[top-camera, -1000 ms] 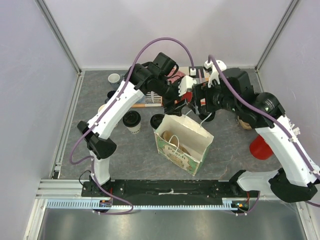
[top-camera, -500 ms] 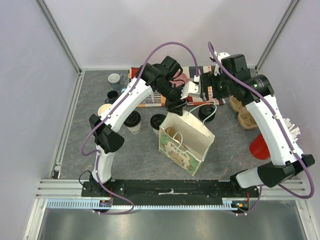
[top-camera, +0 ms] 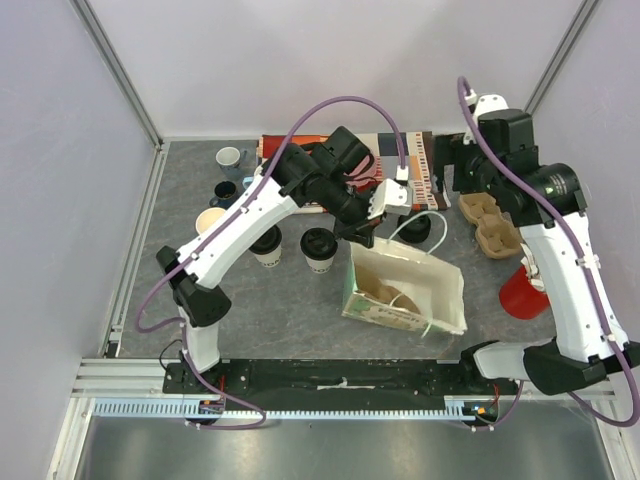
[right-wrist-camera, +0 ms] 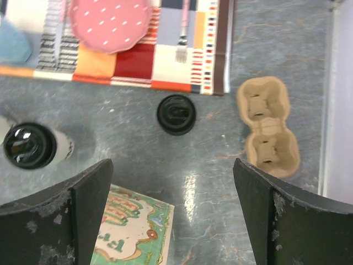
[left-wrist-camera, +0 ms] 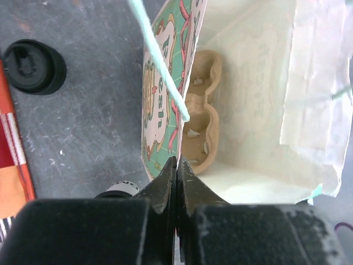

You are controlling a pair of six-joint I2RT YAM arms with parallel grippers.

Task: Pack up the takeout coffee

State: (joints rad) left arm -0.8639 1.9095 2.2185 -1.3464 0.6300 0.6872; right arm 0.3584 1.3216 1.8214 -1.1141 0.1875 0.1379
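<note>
Left fingers (left-wrist-camera: 172, 172) clenched on rim of paper bag (top-camera: 378, 312). Right fingers (right-wrist-camera: 88, 204) released, empty. Lidded coffee cups (top-camera: 318, 247) stood on bench (top-camera: 290, 300) at bag's ten o'clock, unpacked. Risk: hard pull could tear thin rim or topple bag.

Bright even light, perhaps slight blur.

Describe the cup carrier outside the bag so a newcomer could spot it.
Find the striped multicoloured placemat along the table's far edge. Near its right end, on grey tabletop, lies the brown moulded-pulp two-cup carrier. Its twin sits inside the printed paper bag; this one lies in the open, wells empty.
</note>
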